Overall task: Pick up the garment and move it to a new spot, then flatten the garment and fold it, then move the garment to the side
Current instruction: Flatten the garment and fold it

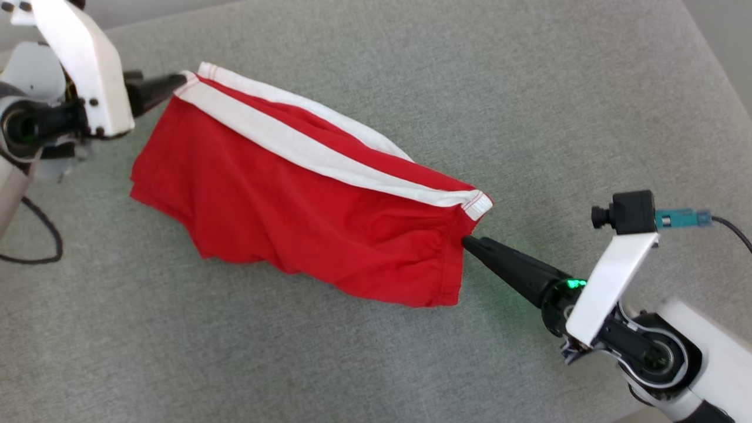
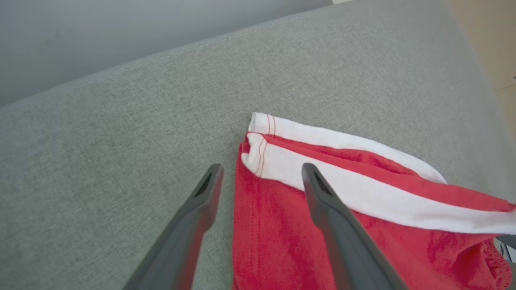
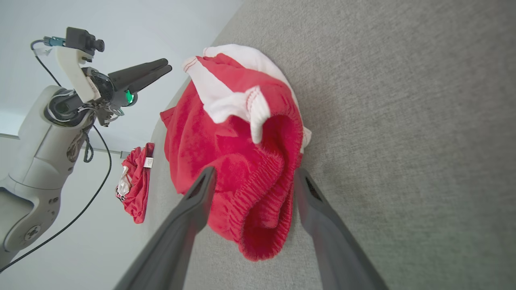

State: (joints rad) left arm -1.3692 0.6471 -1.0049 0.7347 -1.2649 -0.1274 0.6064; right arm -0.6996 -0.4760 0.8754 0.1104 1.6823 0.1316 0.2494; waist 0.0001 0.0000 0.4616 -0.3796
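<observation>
Between the left gripper's (image 2: pixel 262 169) spread jaws sits the hem corner of the red shorts (image 1: pixel 305 217), one finger over grey upholstery, the other over cloth; nothing clamped. Right gripper (image 3: pixel 254 171) jaws also apart, straddling the gathered elastic waistband (image 3: pixel 262 189), which stands up in an open loop, no pinch on it. Shorts lie stretched diagonally between the two grippers on the grey cushion (image 1: pixel 529 88), white side stripe (image 1: pixel 282 147) along the far edge, near edge rumpled with folds. Likely step: flatten before folding. To do it well: close each gripper on both layers at its end, left on the stripe-side hem corner, right on the waistband edge, not just the top layer; draw apart evenly until the ripples go, lower flat, then let go. Watch the waistband loop, it could roll under. Another red garment (image 3: pixel 135 185) lies off beyond the cushion edge, leave it
</observation>
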